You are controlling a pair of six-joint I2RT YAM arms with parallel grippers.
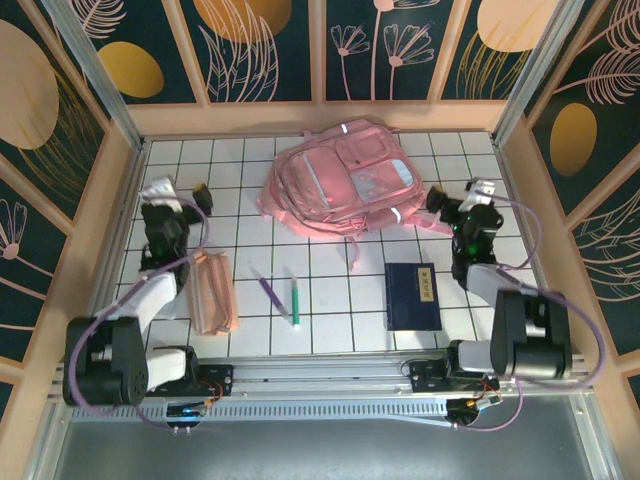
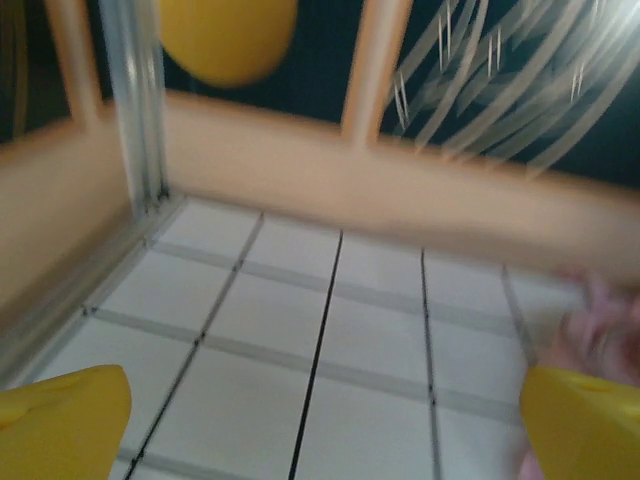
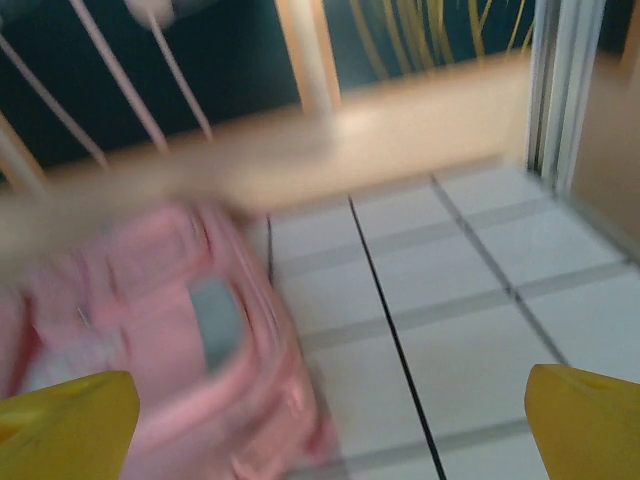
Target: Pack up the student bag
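Whereas the top view sets the student bag (image 1: 345, 180) at twelve o'clock, flanked by the spread, empty left gripper (image 1: 195, 195) and right gripper (image 1: 440, 203), the left wrist view has it at three and the right wrist view at eight, so packing seems unstarted and opening the bag probably comes next.

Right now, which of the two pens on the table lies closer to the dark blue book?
The green pen. It lies almost straight, between the slanted purple pen and the flat dark blue book, so the purple one is farther from the book.
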